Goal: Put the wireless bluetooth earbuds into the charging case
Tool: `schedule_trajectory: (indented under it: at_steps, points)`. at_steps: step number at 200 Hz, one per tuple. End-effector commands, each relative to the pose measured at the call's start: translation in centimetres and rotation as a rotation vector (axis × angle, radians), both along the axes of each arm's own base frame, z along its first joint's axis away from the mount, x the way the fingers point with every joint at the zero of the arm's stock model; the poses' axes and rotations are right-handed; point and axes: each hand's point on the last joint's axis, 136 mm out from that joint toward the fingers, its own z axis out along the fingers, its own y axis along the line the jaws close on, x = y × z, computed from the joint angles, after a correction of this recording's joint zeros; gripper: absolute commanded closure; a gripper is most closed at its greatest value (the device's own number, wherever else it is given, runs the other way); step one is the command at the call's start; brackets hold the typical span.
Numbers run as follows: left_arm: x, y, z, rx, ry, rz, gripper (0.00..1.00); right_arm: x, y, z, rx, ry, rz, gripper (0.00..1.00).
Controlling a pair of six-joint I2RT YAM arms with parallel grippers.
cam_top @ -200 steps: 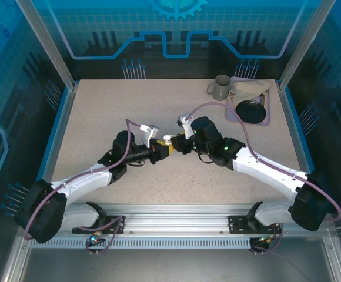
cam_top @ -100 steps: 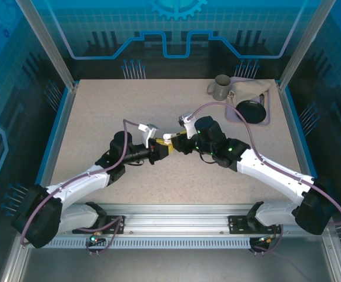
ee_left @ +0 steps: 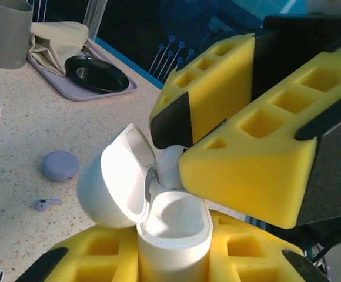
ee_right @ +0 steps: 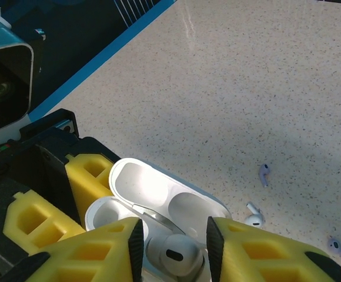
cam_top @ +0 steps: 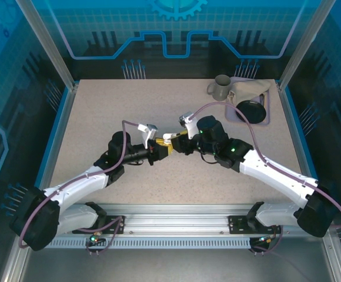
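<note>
My left gripper (cam_top: 160,148) (ee_left: 173,254) is shut on the base of the white charging case (ee_left: 173,226) (ee_right: 159,188) and holds it upright above the table's middle, lid (ee_left: 114,182) open. My right gripper (cam_top: 173,140) (ee_right: 173,247) hangs over the case. A white earbud (ee_right: 175,254) (ee_left: 169,166) sits in a socket between its yellow fingers, with thin gaps either side. The other socket is empty. On the table lie two lavender earbuds (ee_right: 264,174) (ee_right: 337,245) and another white earbud (ee_right: 253,215).
A round lavender disc (ee_left: 60,165) rests on the table beside a lavender earbud (ee_left: 46,203). At the back right stand a grey mug (cam_top: 220,88) and a lavender tray (cam_top: 268,122) holding a folded cloth (cam_top: 250,89) and a black dish (cam_top: 251,110).
My right wrist has edged slightly right and farther back over the case, and its jaws have eased apart a little. The left arm and the case have hardly moved.
</note>
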Motion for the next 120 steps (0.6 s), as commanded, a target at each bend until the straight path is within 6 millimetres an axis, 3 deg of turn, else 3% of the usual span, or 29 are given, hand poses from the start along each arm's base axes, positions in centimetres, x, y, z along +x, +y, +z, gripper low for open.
schedule_trajectory:
  at_steps: [1, 70, 120]
  points:
    - [-0.6, -0.5, 3.5, -0.045, -0.126, -0.039, 1.0, -0.6, 0.1, 2.7, 0.052, -0.014, 0.024, 0.63]
    - [-1.1, -0.4, 3.5, -0.03, -0.152, -0.056, 1.0, -0.6, -0.7, 4.3, 0.072, -0.03, -0.001, 0.55]
    - [-1.2, 0.1, 3.7, -0.011, -0.185, -0.028, 1.0, 0.8, -3.9, 3.5, 0.027, 0.003, -0.157, 0.52]
